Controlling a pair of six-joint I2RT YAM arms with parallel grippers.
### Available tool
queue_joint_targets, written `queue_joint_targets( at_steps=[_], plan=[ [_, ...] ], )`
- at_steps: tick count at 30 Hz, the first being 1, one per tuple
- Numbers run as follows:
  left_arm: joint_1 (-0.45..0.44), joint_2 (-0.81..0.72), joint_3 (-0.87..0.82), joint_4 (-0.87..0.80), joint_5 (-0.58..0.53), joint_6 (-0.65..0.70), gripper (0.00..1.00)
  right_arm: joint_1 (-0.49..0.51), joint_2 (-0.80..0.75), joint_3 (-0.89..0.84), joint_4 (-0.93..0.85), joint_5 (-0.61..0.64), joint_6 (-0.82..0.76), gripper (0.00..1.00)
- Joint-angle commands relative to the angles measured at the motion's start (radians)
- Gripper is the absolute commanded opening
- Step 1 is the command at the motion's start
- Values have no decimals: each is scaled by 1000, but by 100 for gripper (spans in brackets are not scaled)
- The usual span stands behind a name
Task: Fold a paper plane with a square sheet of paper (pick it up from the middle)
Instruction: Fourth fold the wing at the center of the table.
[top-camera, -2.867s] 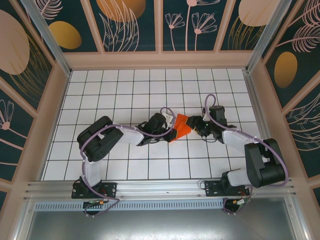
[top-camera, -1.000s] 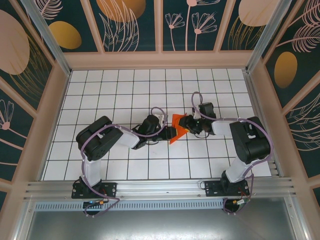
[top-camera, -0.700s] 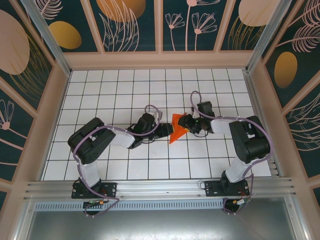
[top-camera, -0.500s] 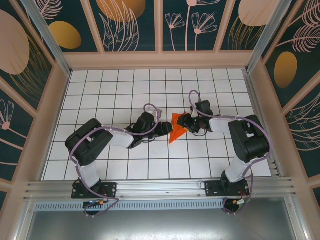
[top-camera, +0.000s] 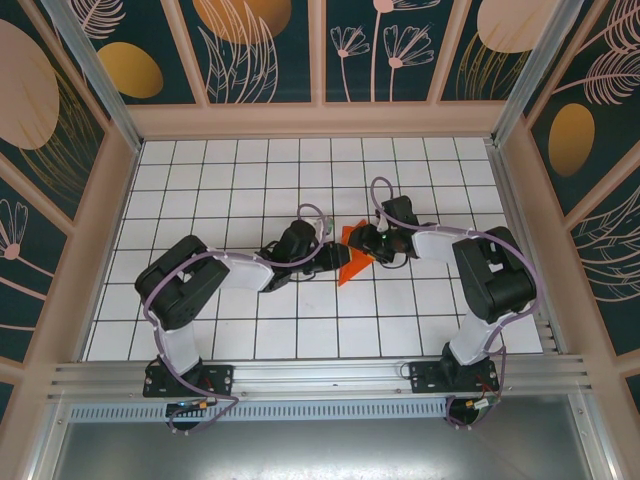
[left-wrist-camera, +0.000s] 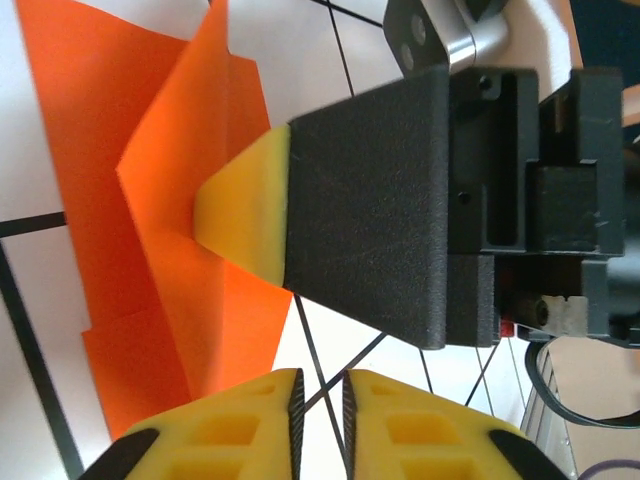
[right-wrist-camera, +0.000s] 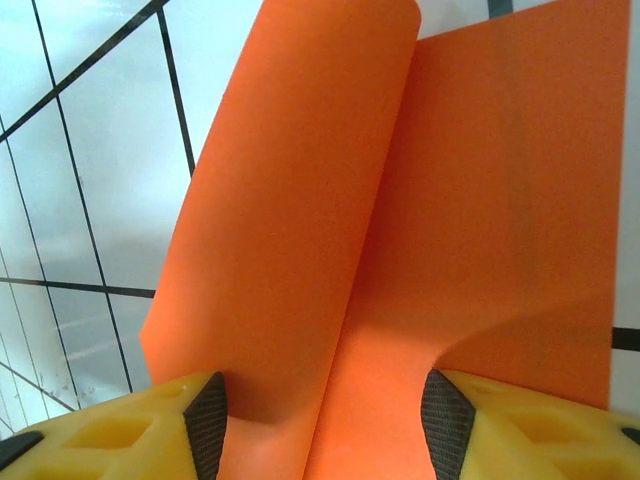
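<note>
Both arms have crept in closer, and your left gripper (left-wrist-camera: 318, 392) has nearly pressed together with nothing in it (bare counter (top-camera: 250, 180) shows through the slit). Your right gripper (right-wrist-camera: 322, 400) is spread, one finger pushing on the half-folded square sheet of paper (left-wrist-camera: 100, 100) mid-counter. You look mid-fold. Next, I think you must press the raised flap flat.

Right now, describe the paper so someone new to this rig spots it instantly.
On the white gridded table, look mid-table where the left arm and right arm meet tip to tip. There sits the sheet of paper, partly folded with raised flaps. Its bright orange-red matches nothing else on the table.
</note>
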Motion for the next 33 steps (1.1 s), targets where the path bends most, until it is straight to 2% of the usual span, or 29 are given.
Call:
queue_joint_targets(
  at_steps=[1,12,25,33],
  plan=[
    [-3,40,34,-25,22,18,16,7,112,-40,-111,145,-3,60],
    [-2,72,66,-127,-50,36,8,7,125,-38,-117,141,-3,59],
    [-2,98,85,-159,-63,38,8,6,128,-41,-115,130,-14,55],
    [-3,101,97,-180,-69,47,8,6,146,-35,-118,130,-21,47]
  ],
)
